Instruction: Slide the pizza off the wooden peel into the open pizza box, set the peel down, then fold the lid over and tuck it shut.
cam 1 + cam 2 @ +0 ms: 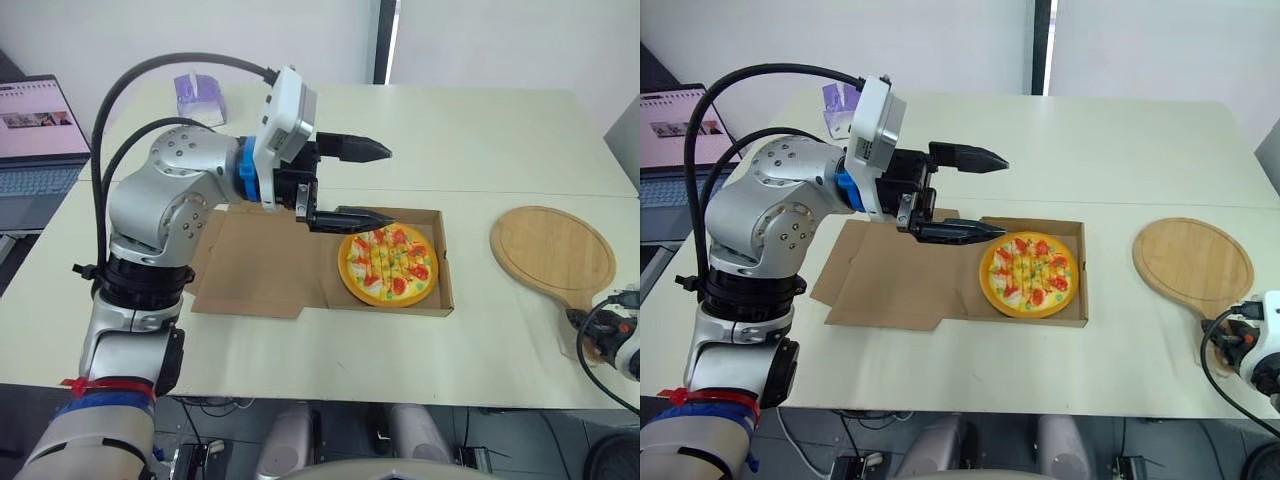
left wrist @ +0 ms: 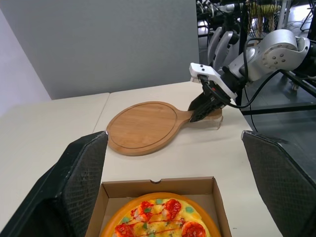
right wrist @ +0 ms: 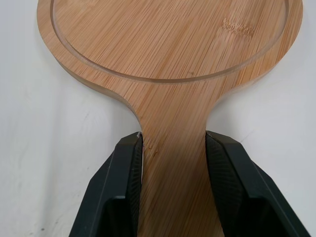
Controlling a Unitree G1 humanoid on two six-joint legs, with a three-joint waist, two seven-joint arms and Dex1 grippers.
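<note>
Two grippers: left gripper (image 1: 390,184), jaws apart, hovers over boxed pizza (image 1: 390,265), seemingly poised for lid (image 1: 255,265); right gripper (image 3: 174,140) clamps peel (image 3: 168,44) flat on tabletop (image 1: 480,130).

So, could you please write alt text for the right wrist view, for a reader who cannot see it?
The right gripper clasps the handle of the wooden peel, one black finger on each side. The bare peel lies flat on the white table.

Brown cardboard box (image 1: 446,268): lid open flat.
Round red-topped pizza (image 1: 388,266): flat inside box.
Round wooden peel (image 1: 552,255): flat, right of box.
</note>
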